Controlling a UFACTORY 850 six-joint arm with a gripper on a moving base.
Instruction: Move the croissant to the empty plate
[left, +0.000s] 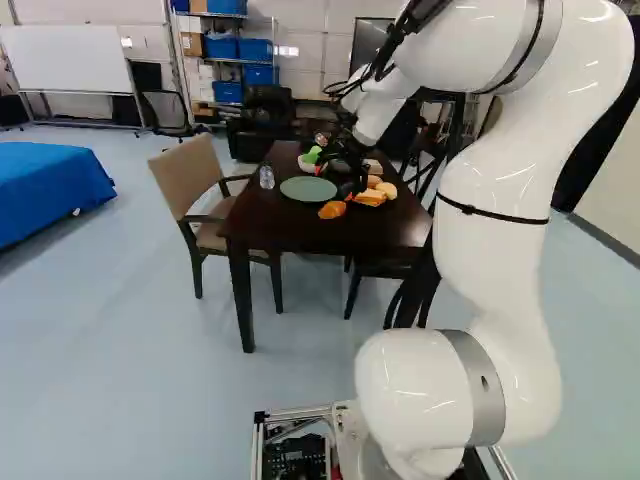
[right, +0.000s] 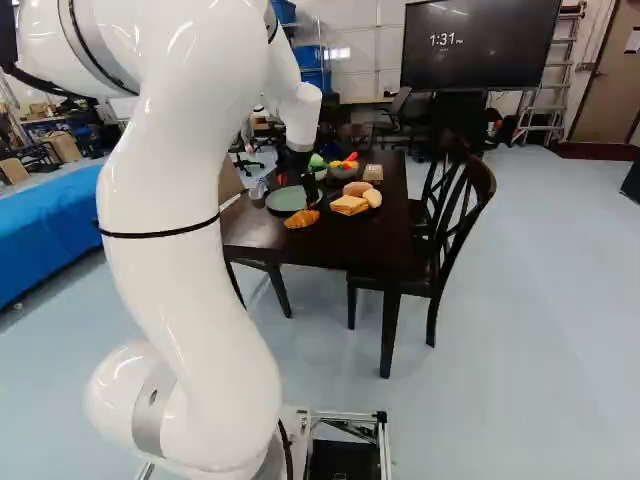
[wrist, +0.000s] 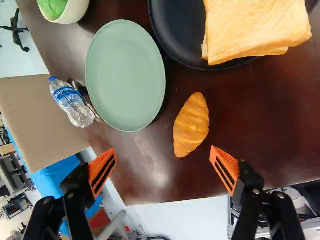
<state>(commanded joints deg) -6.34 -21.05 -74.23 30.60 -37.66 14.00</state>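
Croissant (wrist: 191, 125) is lying on the table (wrist: 255, 120), just beside the green plate (wrist: 125, 75), and the pincer (right: 310, 187) is hovering near that plate, spreading wide, gripping nothing! Over on the plate's other side, a bottle (wrist: 72, 104) is standing; bread (wrist: 255, 25) is resting on a black plate (wrist: 179, 35) near the green one.

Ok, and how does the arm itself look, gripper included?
The arm is glossy white, built of thick rounded segments, with grey metallic bands at some joints and thin black straps around it; dark cables run along its upper part. The gripper is black, with two fingers carrying orange, slotted, wedge-shaped pads.
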